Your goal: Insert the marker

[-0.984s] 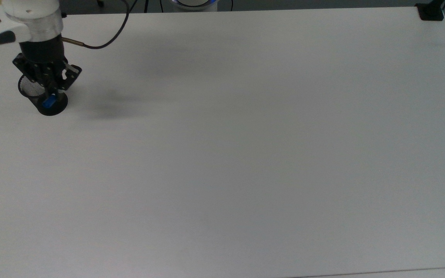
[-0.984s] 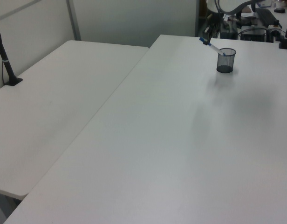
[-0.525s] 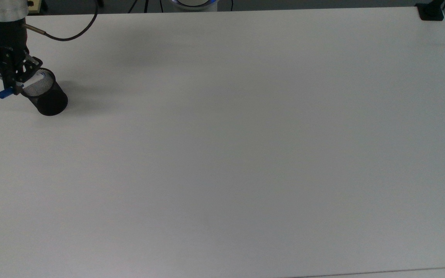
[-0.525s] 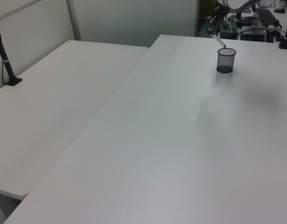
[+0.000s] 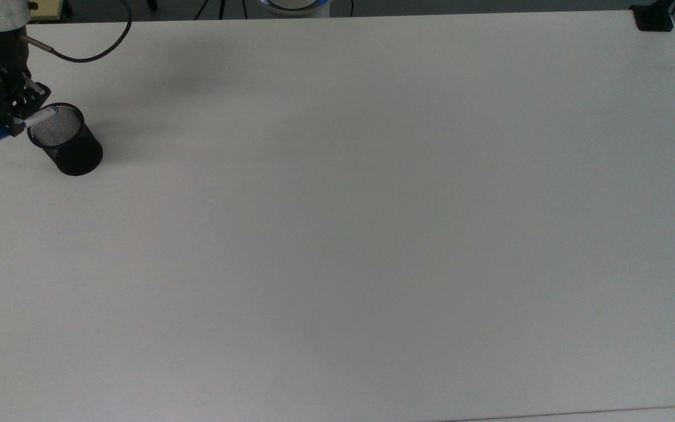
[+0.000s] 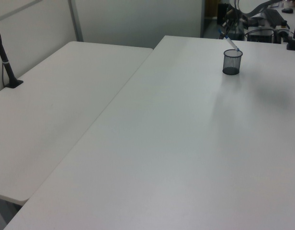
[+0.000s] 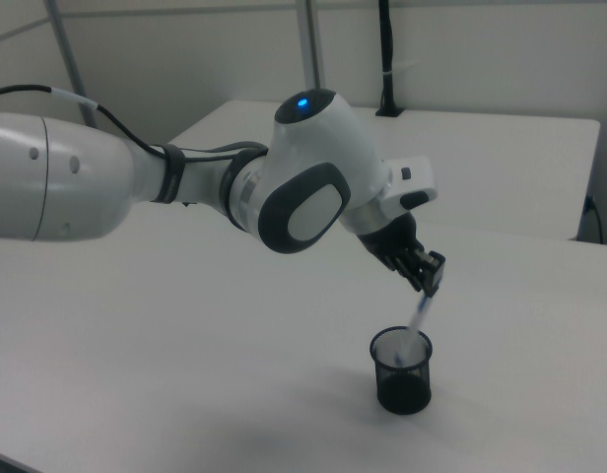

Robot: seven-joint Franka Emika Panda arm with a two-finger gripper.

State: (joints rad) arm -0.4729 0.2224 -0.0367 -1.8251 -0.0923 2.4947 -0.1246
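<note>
White-barrelled and blue-capped, the marker (image 5: 26,122) is tilted over the black mesh cup (image 5: 65,140), its lower end at or just inside the rim on the top view's upper side, its capped end up and outside the cup. In the right view the marker (image 7: 420,315) slopes from the gripper (image 7: 428,279) down into the cup's (image 7: 402,371) mouth. The left view shows the same slant: marker (image 6: 231,44) leaning away from the cup (image 6: 232,62) toward the left view's left.

The gripper (image 5: 8,120) has its fingers closed on the marker near the capped end, narrow enough to pinch the slim barrel. That high hold looks deliberate, I judge: it leaves most of the barrel free below the fingers, so the lower end can enter the mouth without the fingers meeting the rim. The tilt seems to follow from the arm (image 7: 185,187) reaching in at an angle, not from straight above.

The cup stands upright near a corner of the white table (image 5: 372,234), well apart from everything else, so nothing crowds the approach. Insertion is under way but not done; I cannot tell how deep the tip sits.

Count: one marker, one cup, one arm with one gripper. A second white table (image 6: 56,105) adjoins the first in the left view.
</note>
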